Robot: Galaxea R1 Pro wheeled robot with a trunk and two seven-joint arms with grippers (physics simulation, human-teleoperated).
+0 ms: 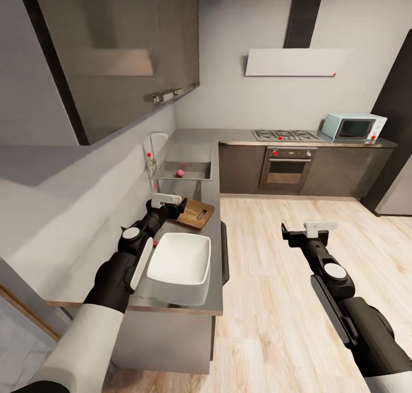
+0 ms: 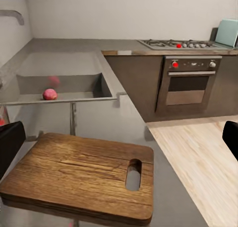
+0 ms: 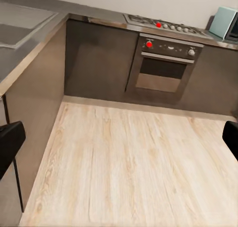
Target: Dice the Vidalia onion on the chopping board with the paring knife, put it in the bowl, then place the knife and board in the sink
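I'm parked in a grey L-shaped kitchen, with the steel surface [image 1: 213, 210] running along my left and pale wood floor [image 1: 274, 278] to my right. The sink [image 1: 197, 173] sits ahead along that run, and the onion [image 1: 180, 173] lies in the basin as a small reddish ball, near the faucet [image 1: 152, 147] side. Between the sink and me lies the chopping board [image 1: 195, 214], flat on the surface with its handle slot toward the front edge, and nearer still the white bowl [image 1: 180, 267]. I cannot make out the paring knife.

My left hand [image 1: 167, 201] hovers over the near end of the board, fingers spread wide and holding nothing. My right hand [image 1: 312, 230] hangs over the floor, well apart from the counter, also spread and empty.

I judge the onion to be light, firm and round, likely to roll or slip on the steel, so I would close on its widest part from above. The board looks stiff and heavier; its slot end looks the best place to take hold.
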